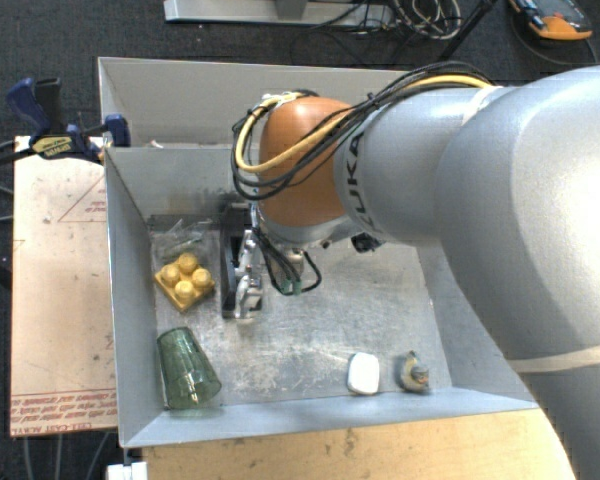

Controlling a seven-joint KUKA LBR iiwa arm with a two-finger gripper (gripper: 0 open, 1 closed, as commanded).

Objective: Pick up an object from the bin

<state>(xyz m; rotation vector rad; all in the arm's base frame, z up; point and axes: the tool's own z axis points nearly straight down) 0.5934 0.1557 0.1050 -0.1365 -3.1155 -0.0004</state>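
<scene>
My gripper (238,306) hangs low over the left middle of the bin floor, open, with a narrow gap and nothing between its fingers. Just left of it, close to the dark left finger (227,268), lies a yellow studded block (185,280). Behind the block, a crumpled clear plastic piece (180,234) rests against the left wall. A green see-through cup (187,370) lies on its side in the front left corner, below the gripper.
A small white rounded piece (363,373) and a small grey-brown knob-like thing (414,372) lie near the front wall at the right. The arm and its orange cover span the bin's middle and right, hiding the floor beneath.
</scene>
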